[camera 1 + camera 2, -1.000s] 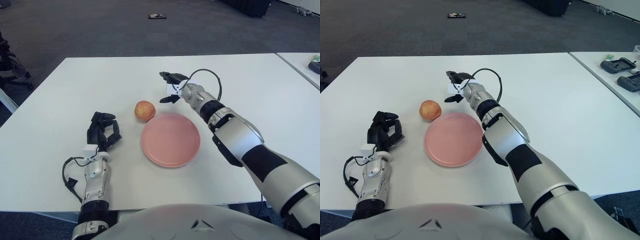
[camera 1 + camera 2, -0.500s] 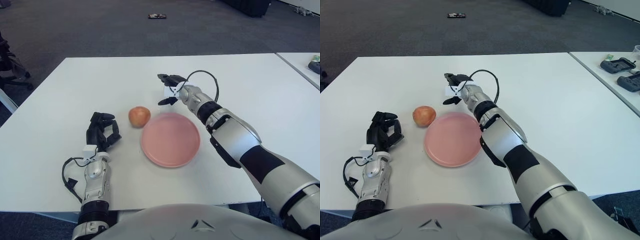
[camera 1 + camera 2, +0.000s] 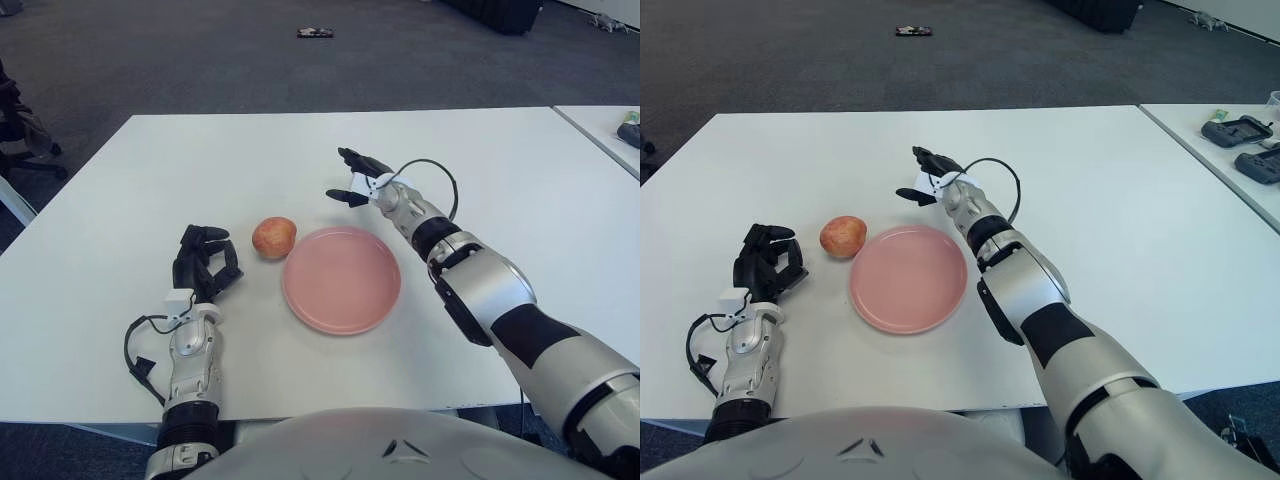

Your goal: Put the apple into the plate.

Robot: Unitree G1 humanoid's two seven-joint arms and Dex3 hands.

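The red-yellow apple (image 3: 273, 237) lies on the white table just left of the pink plate (image 3: 341, 279), close to its rim but outside it. My right hand (image 3: 356, 178) hovers beyond the plate's far edge, well right of the apple, its fingers spread and holding nothing. My left hand (image 3: 204, 264) shows at the near left of the table, left of the apple, fingers curled with nothing in them.
The white table (image 3: 150, 170) stretches wide around the plate. A second table edge (image 3: 1240, 140) with dark devices stands at the far right. A small dark object (image 3: 314, 33) lies on the carpet far behind.
The apple rolled left, away from the plate's upper-left rim. My right hand drew back to the right, away from the apple. The left hand stayed put.
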